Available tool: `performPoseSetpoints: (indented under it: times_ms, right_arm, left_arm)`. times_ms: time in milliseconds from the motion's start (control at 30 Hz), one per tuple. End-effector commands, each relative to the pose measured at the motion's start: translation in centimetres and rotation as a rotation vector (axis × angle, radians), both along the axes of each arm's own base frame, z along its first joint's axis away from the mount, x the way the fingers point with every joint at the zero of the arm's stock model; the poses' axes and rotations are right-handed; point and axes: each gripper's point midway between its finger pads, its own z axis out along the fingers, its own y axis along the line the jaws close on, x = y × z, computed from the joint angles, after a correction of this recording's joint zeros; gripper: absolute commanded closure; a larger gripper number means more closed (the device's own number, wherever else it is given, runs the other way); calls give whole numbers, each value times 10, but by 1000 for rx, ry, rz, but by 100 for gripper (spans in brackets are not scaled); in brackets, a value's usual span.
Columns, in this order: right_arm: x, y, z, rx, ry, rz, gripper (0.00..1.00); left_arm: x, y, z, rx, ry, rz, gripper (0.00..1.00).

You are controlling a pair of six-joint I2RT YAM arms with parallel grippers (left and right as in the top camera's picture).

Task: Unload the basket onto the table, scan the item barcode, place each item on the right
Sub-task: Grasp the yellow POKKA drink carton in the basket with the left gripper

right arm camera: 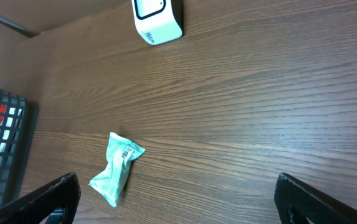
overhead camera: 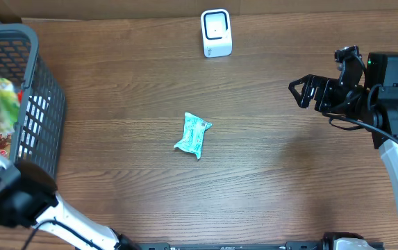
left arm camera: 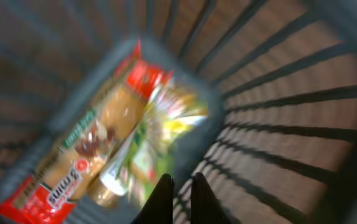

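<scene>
The item, a crumpled teal packet [overhead camera: 194, 135], lies flat on the wooden table near the middle. It also shows in the right wrist view [right arm camera: 118, 166], printed side up. A white barcode scanner [overhead camera: 216, 32] stands at the far edge [right arm camera: 157, 18]. My right gripper [overhead camera: 303, 91] hovers to the right of the packet, well apart from it, open wide and holding nothing [right arm camera: 177, 182]. My left gripper [left arm camera: 181, 186] is shut on nothing and looks down into the basket.
A grey wire basket [overhead camera: 42, 104] stands at the table's left edge, and its corner [right arm camera: 0, 143] shows in the right wrist view. Inside lie a red and orange snack pack [left arm camera: 91, 155] and a green and yellow packet [left arm camera: 159, 124].
</scene>
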Motion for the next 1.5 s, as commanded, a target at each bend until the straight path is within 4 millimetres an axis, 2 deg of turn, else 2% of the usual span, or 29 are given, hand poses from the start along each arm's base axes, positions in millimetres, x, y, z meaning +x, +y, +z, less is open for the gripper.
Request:
performPoseSetpoints:
  times_ms: [0,67,133,200,233,267,333,367,400,667,800,1067,1200,1333,1467]
  right_arm:
    - [3,-1,8,-2,-22,-3,0]
    - [3,-1,8,-2,-22,-3,0]
    - [3,-1,8,-2,-22,-3,0]
    - [3,-1,8,-2,-21,-3,0]
    - [3,-1,8,-1,-21,-3,0]
    - [3,-1,8,-1,-20,-3,0]
    - [3,-1,8,-1,-20,-3,0]
    - [3,-1,8,-1,-20,-3,0]
    - [3,-1,7,-2,-19,-2,0]
    - [2,-1,7,-2,-14,-3,0]
    - [2,-1,7,-2,-14,-3,0]
    - [2,-1,6,-2,-13,-3,0]
    - [2,-1,6,-1,-11,-3,0]
    - [0,-1,5,-1,-1,-3,0]
    - [0,-1,4,-1,1,-3,0]
  left_arm:
    - [-20,-52,120,90,-300,-66,96]
    - [-32,-70,147,132,-357,-86,96]
    - [-43,-80,165,181,-379,-80,96]
    - [-54,-81,172,216,-377,-58,94]
    - [-57,-81,172,222,-366,-46,75]
    - [-58,-80,169,216,-355,-42,63]
    - [-57,-79,158,189,-325,-39,49]
    - [-56,-77,151,168,-308,-33,17]
    - [-54,-75,141,142,-287,-17,1]
    - [-41,-37,48,-72,-102,128,1]
    - [-30,-19,11,-125,-43,146,0]
    - [4,-6,-44,-247,-23,110,0]
    - [14,-4,-90,-287,77,99,1]
    - [23,1,-127,-314,119,102,0]
    - [33,4,-146,-313,116,91,0]
